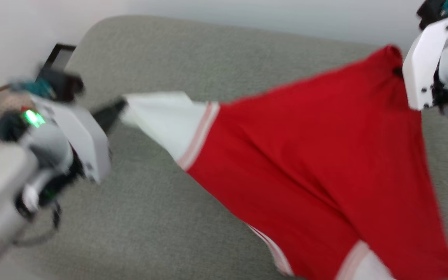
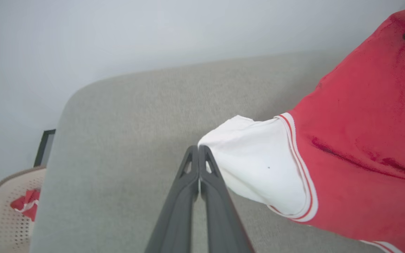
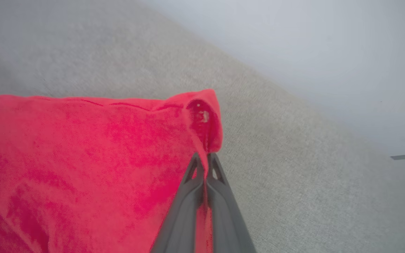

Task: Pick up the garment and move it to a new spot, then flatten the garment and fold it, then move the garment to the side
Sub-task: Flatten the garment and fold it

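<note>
The garment [image 1: 317,155] is a red T-shirt with white sleeves and red-white striped trim, stretched in the air above a grey upholstered surface. My left gripper [image 1: 121,107] is shut on the tip of one white sleeve [image 2: 258,165], its dark fingers [image 2: 188,182] pressed together in the left wrist view. At the upper right my right gripper [image 1: 398,72] is shut on a red corner of the garment [image 3: 202,116], and red cloth runs between its fingers [image 3: 220,196]. The rest of the garment hangs down toward the lower right, with the other white sleeve [image 1: 368,268] at the bottom.
The grey upholstered surface [image 1: 161,217] has a rounded far-left corner and a pale wall behind it. A beige perforated basket [image 2: 9,211] holding red cloth stands at the left. A dark frame [image 1: 58,54] leans by the wall.
</note>
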Robot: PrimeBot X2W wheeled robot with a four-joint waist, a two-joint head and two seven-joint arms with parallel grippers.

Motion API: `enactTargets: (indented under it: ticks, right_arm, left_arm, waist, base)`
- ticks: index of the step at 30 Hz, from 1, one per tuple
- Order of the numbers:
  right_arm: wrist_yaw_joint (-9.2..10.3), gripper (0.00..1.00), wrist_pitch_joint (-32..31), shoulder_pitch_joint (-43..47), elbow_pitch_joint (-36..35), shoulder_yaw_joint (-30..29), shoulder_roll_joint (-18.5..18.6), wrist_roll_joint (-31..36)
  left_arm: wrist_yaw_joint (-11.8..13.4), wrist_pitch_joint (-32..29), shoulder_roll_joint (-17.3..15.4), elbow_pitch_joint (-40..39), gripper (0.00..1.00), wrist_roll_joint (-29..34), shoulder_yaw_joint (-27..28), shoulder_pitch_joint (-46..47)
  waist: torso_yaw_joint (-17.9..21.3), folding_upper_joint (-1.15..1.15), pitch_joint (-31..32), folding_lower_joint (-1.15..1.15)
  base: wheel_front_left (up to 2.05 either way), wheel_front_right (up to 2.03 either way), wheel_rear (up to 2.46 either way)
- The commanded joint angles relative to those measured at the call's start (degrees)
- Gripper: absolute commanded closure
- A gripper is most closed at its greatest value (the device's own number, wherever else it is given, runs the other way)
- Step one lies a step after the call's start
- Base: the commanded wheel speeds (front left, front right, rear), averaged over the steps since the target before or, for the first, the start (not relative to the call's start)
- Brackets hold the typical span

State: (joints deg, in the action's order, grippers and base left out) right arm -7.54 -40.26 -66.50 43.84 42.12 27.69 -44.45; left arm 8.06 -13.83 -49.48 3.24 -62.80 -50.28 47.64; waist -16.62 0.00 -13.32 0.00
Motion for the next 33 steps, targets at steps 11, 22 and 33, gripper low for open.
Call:
enactTargets:
  ticks: [11,22,33]
  right_arm:
    - [0.11,1.0,6.4,-7.2,-3.2,-5.9,-1.5,1.0]
    - [0.11,1.0,11.1,-10.7,-2.8,-10.9,-3.8,4.5]
    - [0.11,1.0,14.9,-15.2,-1.6,-15.7,-5.9,9.2]
  left_arm:
    - [-8.1,-10.0,1.8,15.5,1.0,5.7,2.5,26.0]
    - [-13.2,-6.2,7.8,31.5,1.0,12.4,1.6,41.3]
    - [-15.1,1.1,10.7,41.5,1.0,16.4,0.3,51.7]
  waist:
    - [9.2,0.0,8.6,0.0]
    - [11.5,0.0,9.7,0.0]
    - [12.7,0.0,4.3,0.0]
  base:
    - [0.0,0.0,0.0]
    - [0.0,0.0,0.0]
    - [0.0,0.0,0.0]
